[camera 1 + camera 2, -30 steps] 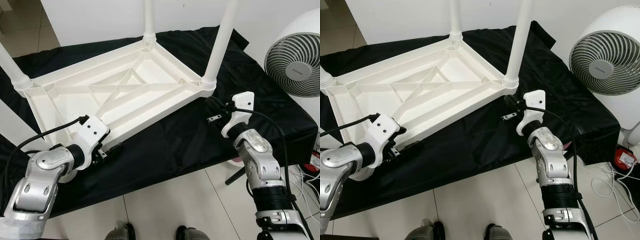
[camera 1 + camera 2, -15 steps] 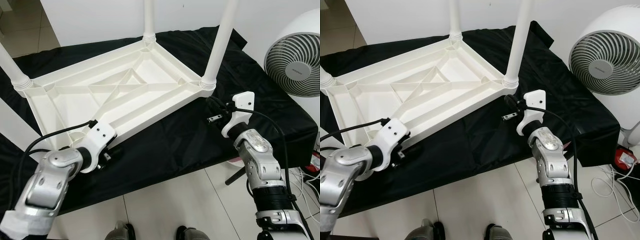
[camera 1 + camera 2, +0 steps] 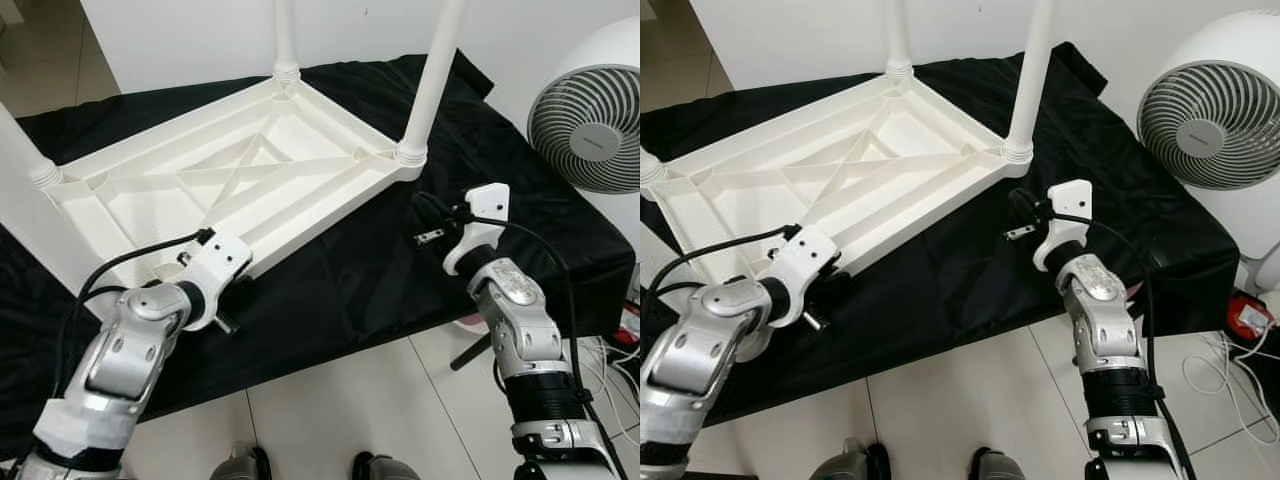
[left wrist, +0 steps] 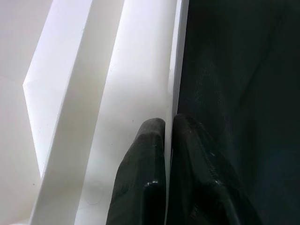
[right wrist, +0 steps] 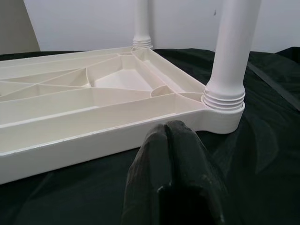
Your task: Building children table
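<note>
A white plastic table point(image 3: 150, 180) lies upside down on a black cloth point(image 3: 380, 270), its ribbed underside facing up. White legs stand in its corners, one at the right point(image 3: 430, 80), one at the far corner point(image 3: 285, 35) and one at the left point(image 3: 20, 140). My left gripper point(image 4: 168, 124) sits at the near rim, its fingers point(image 4: 150, 140) pressed together on the rim's thin edge. My right gripper point(image 3: 425, 212) hovers over the cloth just in front of the right corner, shut with nothing in it and not touching the table.
A white floor fan point(image 3: 590, 110) stands at the right, close to my right arm. Cables point(image 3: 620, 350) lie on the tiled floor point(image 3: 330, 420) below it. The cloth-covered surface ends at a near edge in front of my feet.
My left gripper has shifted slightly along the near rim and come down a little. The table has shifted slightly away and left. My right arm has stayed in place.
</note>
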`<state>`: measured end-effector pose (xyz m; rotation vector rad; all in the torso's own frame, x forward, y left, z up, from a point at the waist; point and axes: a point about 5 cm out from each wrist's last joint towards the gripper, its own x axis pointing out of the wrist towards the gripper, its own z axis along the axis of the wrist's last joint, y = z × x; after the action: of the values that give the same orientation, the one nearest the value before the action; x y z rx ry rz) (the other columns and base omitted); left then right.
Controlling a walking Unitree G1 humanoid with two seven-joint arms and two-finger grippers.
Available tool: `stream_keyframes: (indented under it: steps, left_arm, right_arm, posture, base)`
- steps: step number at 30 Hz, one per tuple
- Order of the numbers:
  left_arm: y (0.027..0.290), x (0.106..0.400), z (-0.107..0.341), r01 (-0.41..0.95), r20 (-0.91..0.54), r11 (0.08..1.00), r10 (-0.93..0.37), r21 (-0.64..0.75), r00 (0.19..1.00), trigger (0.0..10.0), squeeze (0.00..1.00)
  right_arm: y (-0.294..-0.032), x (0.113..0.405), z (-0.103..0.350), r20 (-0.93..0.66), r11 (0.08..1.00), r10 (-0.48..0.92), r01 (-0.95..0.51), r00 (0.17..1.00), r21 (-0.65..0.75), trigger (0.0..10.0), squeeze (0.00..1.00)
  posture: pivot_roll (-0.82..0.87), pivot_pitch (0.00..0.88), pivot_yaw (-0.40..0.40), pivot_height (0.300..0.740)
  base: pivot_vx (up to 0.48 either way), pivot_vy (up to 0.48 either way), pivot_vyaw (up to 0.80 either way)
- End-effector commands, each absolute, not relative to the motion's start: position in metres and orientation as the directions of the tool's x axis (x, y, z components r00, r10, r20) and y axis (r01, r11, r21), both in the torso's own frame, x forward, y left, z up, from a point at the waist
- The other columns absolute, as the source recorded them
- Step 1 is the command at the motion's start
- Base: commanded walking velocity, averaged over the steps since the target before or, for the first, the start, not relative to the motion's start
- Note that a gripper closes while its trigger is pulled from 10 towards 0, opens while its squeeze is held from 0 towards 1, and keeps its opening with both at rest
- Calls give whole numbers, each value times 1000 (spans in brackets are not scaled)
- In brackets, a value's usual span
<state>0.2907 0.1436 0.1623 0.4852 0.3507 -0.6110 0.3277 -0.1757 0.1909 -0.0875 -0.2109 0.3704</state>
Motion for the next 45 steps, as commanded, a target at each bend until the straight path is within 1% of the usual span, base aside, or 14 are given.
stream_keyframes:
  steps: [1,5,15,16,20,21,23,25,26,27,28,35,38,45]
  left_arm:
    - [143,296,167,550,-402,751,-406,366,821,0,0]
    - [128,306,173,552,-369,736,-424,392,827,0,0]
    - [113,313,179,553,-317,721,-455,418,832,0,0]
    - [113,313,179,550,-309,718,-455,428,835,9843,0]
    - [118,311,181,545,-281,711,-467,445,838,10000,0]
    - [119,310,185,543,-248,728,-483,419,840,10000,1000]
    - [120,306,191,547,-196,743,-514,386,835,10000,1000]
    - [120,306,191,547,-196,743,-514,386,835,10000,1000]
    - [122,300,193,547,-157,731,-534,407,831,10000,1000]
    - [123,296,193,553,-143,724,-548,413,824,10000,859]
    - [123,292,193,563,-127,720,-565,406,815,10000,0]
    - [138,275,190,574,-46,754,-593,320,804,10000,0]
    - [151,269,181,511,8,832,-525,216,851,10000,0]
    - [161,251,173,408,91,895,-428,179,899,10000,0]
  right_arm:
    - [-175,327,188,186,929,367,-349,912,-122,10000,0]
    - [-175,327,189,190,931,364,-346,912,-120,10000,0]
    - [-176,327,190,197,934,355,-337,914,-119,10000,0]
    - [-176,327,190,198,935,353,-336,914,-119,10000,0]
    - [-176,326,189,198,935,352,-334,915,-118,10000,0]
    - [-175,326,189,197,935,353,-336,914,-117,10000,0]
    - [-174,326,188,196,933,358,-341,913,-116,10000,0]
    - [-174,326,188,196,933,358,-341,913,-116,10000,0]
    - [-170,327,188,196,928,371,-354,908,-115,10000,0]
    - [-169,327,188,196,927,374,-358,907,-115,10000,0]
    - [-169,328,188,195,926,377,-360,906,-115,10000,0]
    - [-167,330,189,196,922,386,-369,902,-117,10000,0]
    - [-166,331,189,197,921,388,-372,900,-116,10000,0]
    - [-162,333,187,196,919,394,-379,898,-111,10000,0]
  posture:
    - [-53,131,30,740]
    - [-55,130,33,740]
    - [-63,126,39,740]
    - [-63,126,39,740]
    - [-63,125,43,740]
    - [-57,127,40,740]
    - [-57,127,40,740]
    - [-57,127,40,740]
    - [-48,125,36,740]
    - [-48,125,36,740]
    - [-40,121,34,740]
    - [-27,121,29,740]
    - [-10,128,27,740]
    - [7,143,34,740]
  base:
    - [0,0,0]
    - [0,0,0]
    - [0,0,0]
    - [0,0,0]
    - [0,0,0]
    - [0,0,0]
    - [0,0,0]
    - [0,0,0]
    - [0,0,0]
    - [0,0,0]
    - [0,0,0]
    - [0,0,0]
    - [0,0,0]
    - [0,0,0]
